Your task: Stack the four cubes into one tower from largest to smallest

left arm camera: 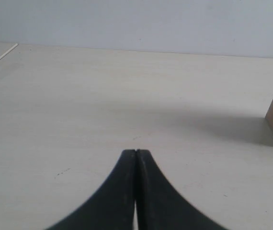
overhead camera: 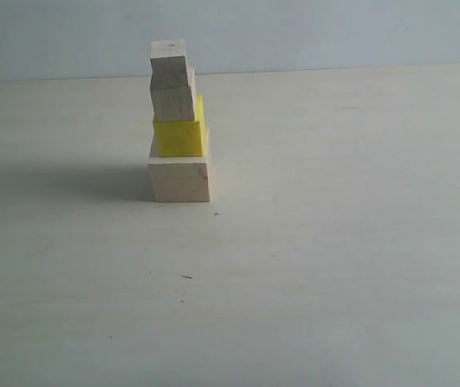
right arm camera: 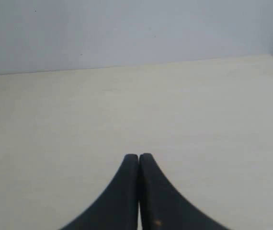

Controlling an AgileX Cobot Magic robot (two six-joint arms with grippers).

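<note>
Tower (overhead camera: 179, 121) stands upper left of centre in the exterior view, on the worktop (overhead camera: 335, 242). Large pale cube (overhead camera: 179, 179) at base, then yellow cube (overhead camera: 178, 137), medium pale cube (overhead camera: 173, 103), small pale cube (overhead camera: 169, 63) on top, edges slightly offset. Left fingers (left arm camera: 127, 187) pressed together, holding nothing; right fingers (right arm camera: 151, 191) likewise.
</note>
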